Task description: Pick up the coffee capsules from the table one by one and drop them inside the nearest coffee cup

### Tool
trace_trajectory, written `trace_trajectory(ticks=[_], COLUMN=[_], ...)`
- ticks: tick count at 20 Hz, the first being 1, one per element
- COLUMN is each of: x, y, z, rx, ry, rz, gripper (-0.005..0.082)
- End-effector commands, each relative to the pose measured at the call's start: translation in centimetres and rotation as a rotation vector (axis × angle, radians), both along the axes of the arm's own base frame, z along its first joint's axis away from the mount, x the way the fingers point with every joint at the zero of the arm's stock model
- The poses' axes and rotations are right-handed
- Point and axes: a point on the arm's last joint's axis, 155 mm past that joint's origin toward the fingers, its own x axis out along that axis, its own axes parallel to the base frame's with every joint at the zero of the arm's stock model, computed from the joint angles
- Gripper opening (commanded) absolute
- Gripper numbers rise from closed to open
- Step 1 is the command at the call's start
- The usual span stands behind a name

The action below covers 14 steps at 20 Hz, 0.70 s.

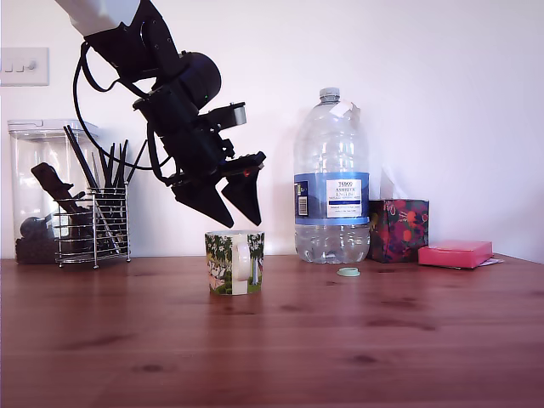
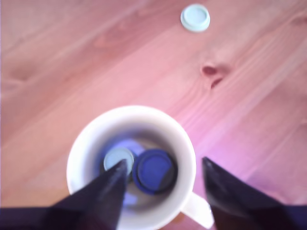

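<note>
The black two-fingered gripper [image 1: 228, 217] hangs wide and empty over the tree-printed white-handled mug [image 1: 235, 262]; capsules lie inside. One pale sage-green capsule [image 2: 195, 17] remains mid-table toward the far edge; approach it squarely from above.

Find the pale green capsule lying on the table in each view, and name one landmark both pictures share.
Exterior view: the capsule lies on the table, in front of the water bottle, right of the cup.
Wrist view: the capsule lies on bare wood, apart from the cup.
Shared landmark: the cup.
</note>
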Motion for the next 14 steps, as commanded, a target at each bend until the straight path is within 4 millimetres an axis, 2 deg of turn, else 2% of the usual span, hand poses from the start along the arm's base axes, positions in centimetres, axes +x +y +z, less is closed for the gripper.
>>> trace_trajectory(ticks=[1,8,11,14], x=[-0.5,-2.1,-4.0,-6.6], y=[0.0,-0.1,0.6,2.0], z=[1.7,7.4,8.7,9.5], rx=[-0.019,-0.068,-0.072,-0.115], ry=[-0.007,-0.076,-0.114,-0.169], rz=[0.001,0.014,0.015,0.04], gripper=[-0.0015,-0.002,-0.002,-0.002])
